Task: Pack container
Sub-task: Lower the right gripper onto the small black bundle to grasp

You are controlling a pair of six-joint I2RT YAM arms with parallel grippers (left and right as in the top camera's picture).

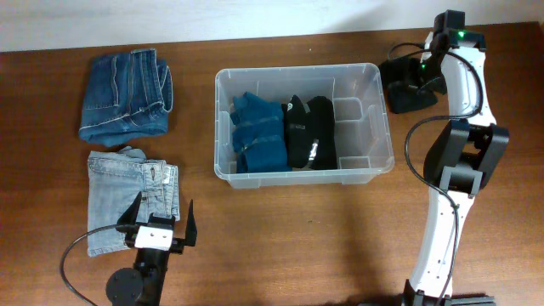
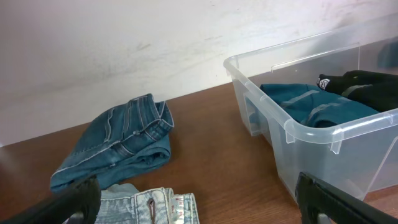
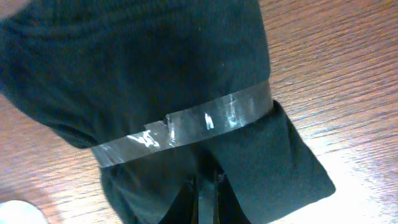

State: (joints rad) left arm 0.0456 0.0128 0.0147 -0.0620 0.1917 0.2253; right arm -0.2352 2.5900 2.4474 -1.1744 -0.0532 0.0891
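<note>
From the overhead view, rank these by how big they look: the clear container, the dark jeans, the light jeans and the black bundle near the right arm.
1. The container, clearly largest.
2. The dark jeans and light jeans look about alike, so no ranking.
3. The black bundle, smallest.

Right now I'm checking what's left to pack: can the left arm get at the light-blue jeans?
Probably yes: the left claw is open right by the light-blue jeans, with nothing lying on them.
</note>
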